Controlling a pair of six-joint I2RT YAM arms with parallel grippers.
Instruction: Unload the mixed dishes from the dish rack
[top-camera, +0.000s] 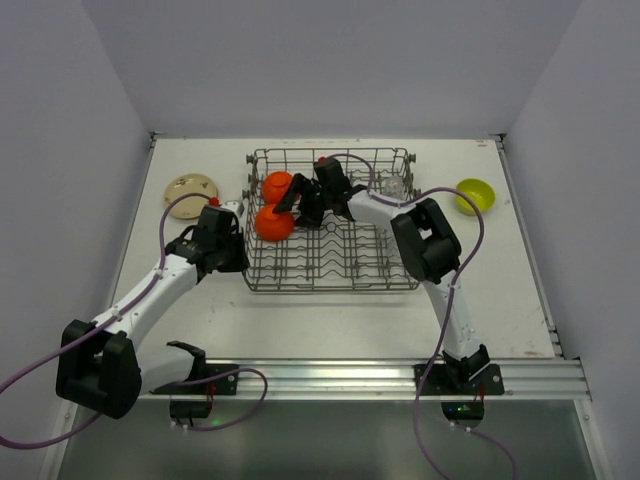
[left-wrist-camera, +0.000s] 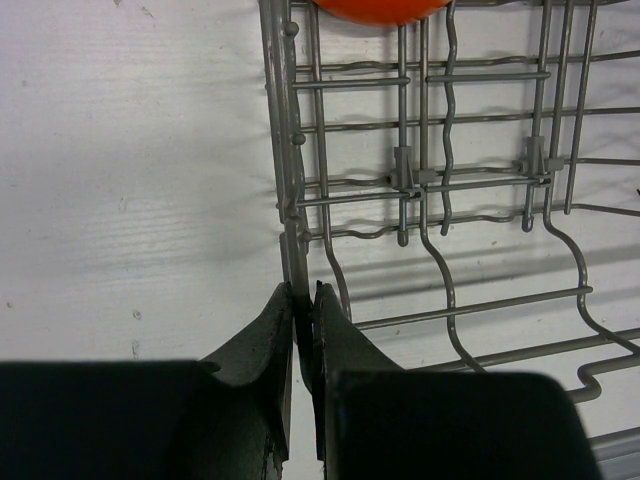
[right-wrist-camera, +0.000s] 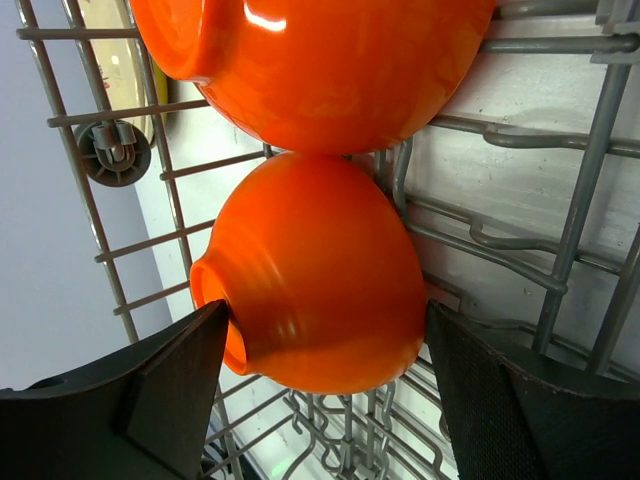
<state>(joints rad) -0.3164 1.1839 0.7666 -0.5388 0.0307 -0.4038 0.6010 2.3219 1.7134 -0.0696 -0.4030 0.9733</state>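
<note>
Tabletop (top-camera: 330, 330), white and walled in by pale panels, carried the grey wire dish rack (top-camera: 330, 288) at its middle, closer to the far edge than the near one. Both arms reached forward from the near edge to the rack. The left gripper (top-camera: 240, 258) sat at the rack's left wall near its near left corner, and the left wrist view showed its fingers (left-wrist-camera: 265, 340) pressed almost together, pinching the top rail of that wall (left-wrist-camera: 300, 230). The right gripper (top-camera: 292, 205) leaned over the rack's far left part, fingers (right-wrist-camera: 180, 380) spread wide around an orange bowl (right-wrist-camera: 320, 270), one pad against its foot side and the other against its rounded side, so the bowl was held between them. That bowl lay on its side among the tines, touching a second orange bowl (right-wrist-camera: 320, 60) beside it, also in the rack's far left part. A yellow-green bowl (top-camera: 475, 195) stood on the tabletop near the far right corner, well apart from the rack. A beige plate (top-camera: 190, 188) lay flat near the far left corner. A clear glass (top-camera: 393, 186) stood in the rack's far right corner. A small grey roller (right-wrist-camera: 113, 152) was fixed to the rack's wall just beside the bowls.
</note>
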